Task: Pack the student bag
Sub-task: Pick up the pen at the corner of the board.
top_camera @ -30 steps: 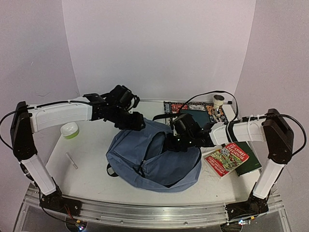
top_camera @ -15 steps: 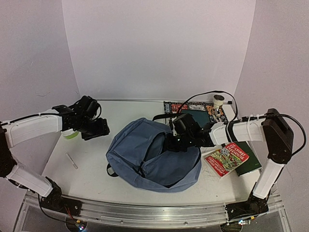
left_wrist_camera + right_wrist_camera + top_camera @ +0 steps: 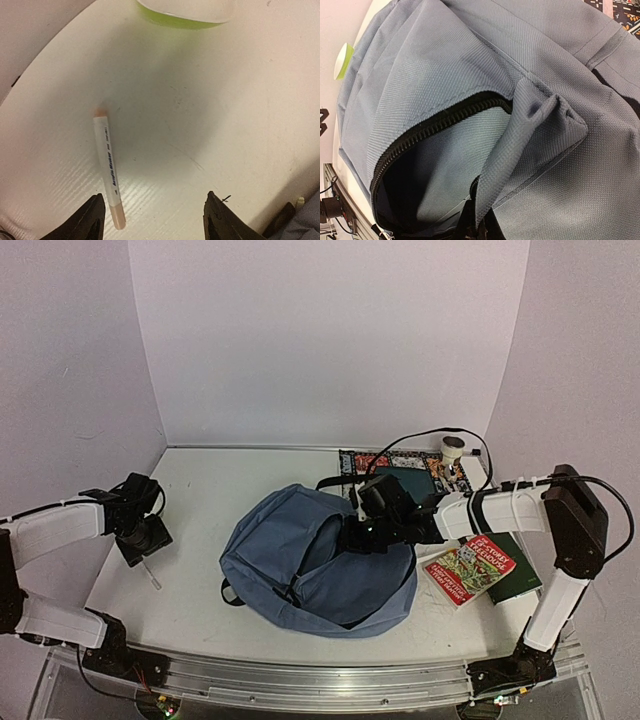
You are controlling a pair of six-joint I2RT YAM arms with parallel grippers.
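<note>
Nearest the arm bases, on the left of the worktop (image 3: pixel 200 610): a white marker pen (image 3: pixel 108 170), lying flat. Directly above it, the left claw (image 3: pixel 155 222), jaws apart, nothing between them, one fingertip close by the pen's near end. Just past the pen, a white-and-green bowl (image 3: pixel 190 12).

At mid-worktop, well to the right of that claw: the student bag (image 3: pixel 320 560), slumped on its side, main zip undone, mouth gaping. Soft, limp cloth, and probably light while this empty. Likely to sag and fold shut if let go. Best taken by the firmer zip edge or a strap, not by a loose panel.

At the upper lip of the opening: the right claw (image 3: pixel 358 532), clamped on a pinch of the bag's fabric beside the zip, lifting it to hold the mouth wide.

Right of the bag: a red paperback (image 3: pixel 468 568) overlapping a dark green book (image 3: pixel 522 578).

Farthest back: a dark teal pouch (image 3: pixel 415 480), a patterned case (image 3: pixel 400 458) and a roll of tape (image 3: pixel 453 446).
</note>
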